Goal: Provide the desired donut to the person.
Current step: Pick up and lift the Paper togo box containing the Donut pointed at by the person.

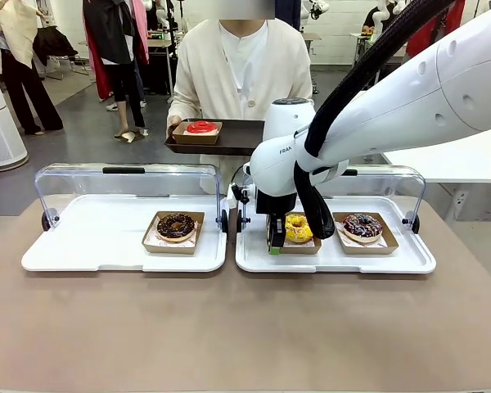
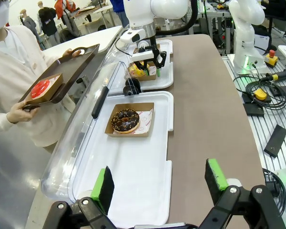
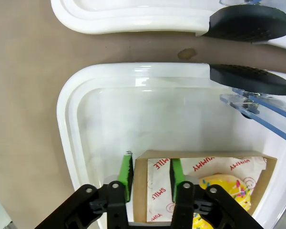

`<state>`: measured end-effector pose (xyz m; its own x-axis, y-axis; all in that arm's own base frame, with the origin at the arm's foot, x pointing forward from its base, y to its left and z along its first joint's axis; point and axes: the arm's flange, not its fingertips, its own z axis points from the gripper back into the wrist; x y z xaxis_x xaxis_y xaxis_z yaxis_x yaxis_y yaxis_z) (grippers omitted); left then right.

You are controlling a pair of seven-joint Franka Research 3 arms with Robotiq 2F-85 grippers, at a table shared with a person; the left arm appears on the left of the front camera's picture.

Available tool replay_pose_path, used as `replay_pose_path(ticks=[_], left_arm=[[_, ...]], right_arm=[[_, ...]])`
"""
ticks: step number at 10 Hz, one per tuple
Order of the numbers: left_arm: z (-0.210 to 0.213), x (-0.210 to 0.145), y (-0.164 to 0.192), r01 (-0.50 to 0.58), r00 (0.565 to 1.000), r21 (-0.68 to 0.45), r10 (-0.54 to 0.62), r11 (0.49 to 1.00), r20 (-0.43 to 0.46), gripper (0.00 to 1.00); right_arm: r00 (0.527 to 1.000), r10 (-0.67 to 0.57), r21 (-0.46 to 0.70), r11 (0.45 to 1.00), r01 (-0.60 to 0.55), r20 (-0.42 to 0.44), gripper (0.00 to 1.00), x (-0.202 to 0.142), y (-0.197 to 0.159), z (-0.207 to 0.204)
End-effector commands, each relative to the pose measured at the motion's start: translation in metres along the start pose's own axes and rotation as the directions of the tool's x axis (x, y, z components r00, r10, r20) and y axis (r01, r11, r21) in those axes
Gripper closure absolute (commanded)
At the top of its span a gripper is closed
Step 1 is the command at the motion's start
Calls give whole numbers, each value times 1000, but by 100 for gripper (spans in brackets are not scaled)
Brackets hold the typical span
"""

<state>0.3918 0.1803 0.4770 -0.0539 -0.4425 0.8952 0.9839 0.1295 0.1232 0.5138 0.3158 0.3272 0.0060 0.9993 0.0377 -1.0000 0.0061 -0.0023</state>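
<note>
A yellow iced donut (image 1: 298, 228) lies in a cardboard tray (image 3: 205, 154) on the right white tray (image 1: 335, 260). My right gripper (image 1: 275, 237) is down at that cardboard tray's left edge. In the right wrist view its fingers (image 3: 127, 171) straddle the cardboard wall, one outside and one inside, with a narrow gap still between them. The person (image 1: 245, 57) in a cream cardigan holds a dark tray (image 1: 237, 141) with a red donut (image 1: 201, 127) on it. My left gripper (image 2: 159, 183) hangs open above the near end of the left white tray (image 2: 133, 176).
A chocolate donut (image 1: 176, 225) in its cardboard tray sits on the left white tray (image 1: 90, 237). A chocolate donut with sprinkles (image 1: 362, 225) lies to the right of the yellow one. Both trays have clear lids (image 1: 127, 184) standing open at the back. Brown tabletop (image 1: 245, 327) spreads in front.
</note>
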Motion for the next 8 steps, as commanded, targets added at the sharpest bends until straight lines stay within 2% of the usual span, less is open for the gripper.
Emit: replay_pose_path(ticks=[1, 2, 8], left_arm=[[0, 0, 0, 6, 1000, 15, -5, 1000, -3, 0], [0, 0, 0, 6, 1000, 15, -5, 1000, -3, 0], [0, 0, 0, 6, 1000, 15, -5, 1000, -3, 0]], right_arm=[[1000, 24, -2, 1000, -24, -14, 94, -2, -3, -6], [1000, 27, -3, 1000, -27, -14, 100, -2, -2, -6], [999, 17, -8, 1000, -18, -32, 100, 3, 4, 5]])
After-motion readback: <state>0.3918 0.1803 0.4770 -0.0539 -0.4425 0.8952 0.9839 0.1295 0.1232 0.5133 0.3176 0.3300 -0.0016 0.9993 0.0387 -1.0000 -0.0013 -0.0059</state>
